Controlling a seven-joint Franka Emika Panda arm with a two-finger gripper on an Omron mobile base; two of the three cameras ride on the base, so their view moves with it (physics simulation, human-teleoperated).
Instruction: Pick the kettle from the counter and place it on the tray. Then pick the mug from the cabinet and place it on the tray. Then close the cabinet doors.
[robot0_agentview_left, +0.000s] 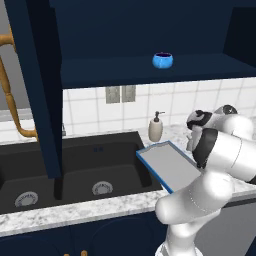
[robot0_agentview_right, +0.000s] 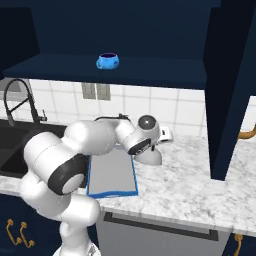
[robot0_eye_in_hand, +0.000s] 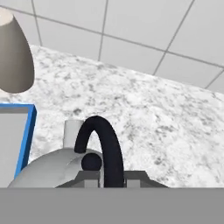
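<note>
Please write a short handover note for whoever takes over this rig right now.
Gripper: down over the kettle, its fingertips either side of the black handle; whether the jaws have closed, I cannot tell.
Kettle: on the counter, just right of the tray, not on it.
Tray: nothing on it, beside the sink.
Mug: on the cabinet shelf.
Cabinet doors: open.
Done: nothing placed yet.
Left: kettle to tray, mug to tray, close the doors.
</note>
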